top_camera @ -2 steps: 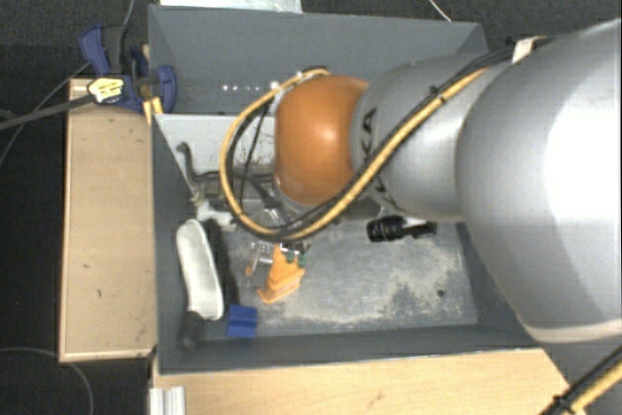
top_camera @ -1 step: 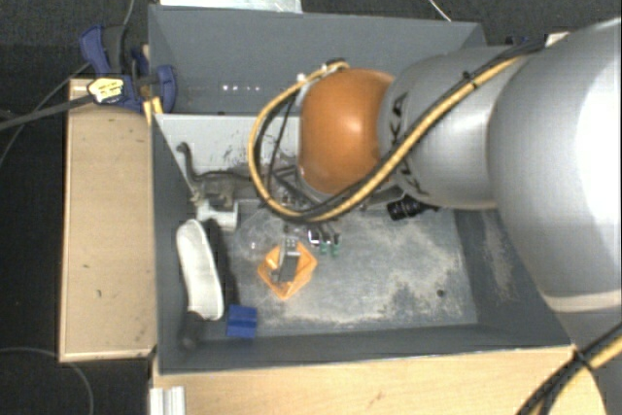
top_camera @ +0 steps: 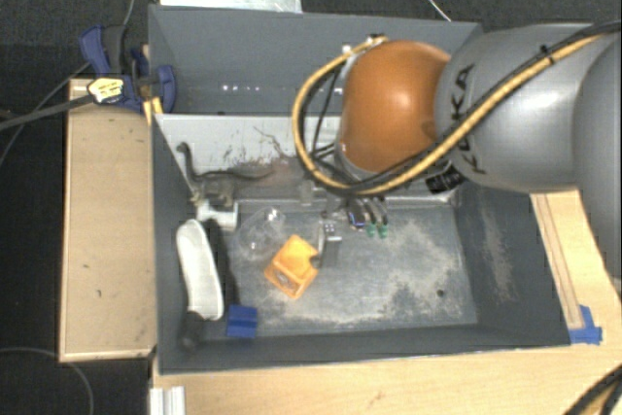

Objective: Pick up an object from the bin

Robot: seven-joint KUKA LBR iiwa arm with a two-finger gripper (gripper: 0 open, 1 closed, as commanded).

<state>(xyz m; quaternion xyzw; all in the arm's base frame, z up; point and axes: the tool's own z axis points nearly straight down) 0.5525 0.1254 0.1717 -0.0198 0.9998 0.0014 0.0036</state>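
Observation:
My gripper (top_camera: pixel 335 230) hangs low over the middle of the bin, under the arm's orange cover. An orange-yellow block (top_camera: pixel 292 267) lies just to its lower left, close to the gripper's tip; whether they touch I cannot tell. A clear plastic piece (top_camera: pixel 258 228) rests left of the gripper, beside the block.
A white brush with a black handle (top_camera: pixel 199 272) lies along the left wall, with a small blue piece (top_camera: pixel 241 320) at its lower end. A grey-and-white item (top_camera: pixel 216 207) sits in the back left corner. The bin's right half holds only scuffed floor.

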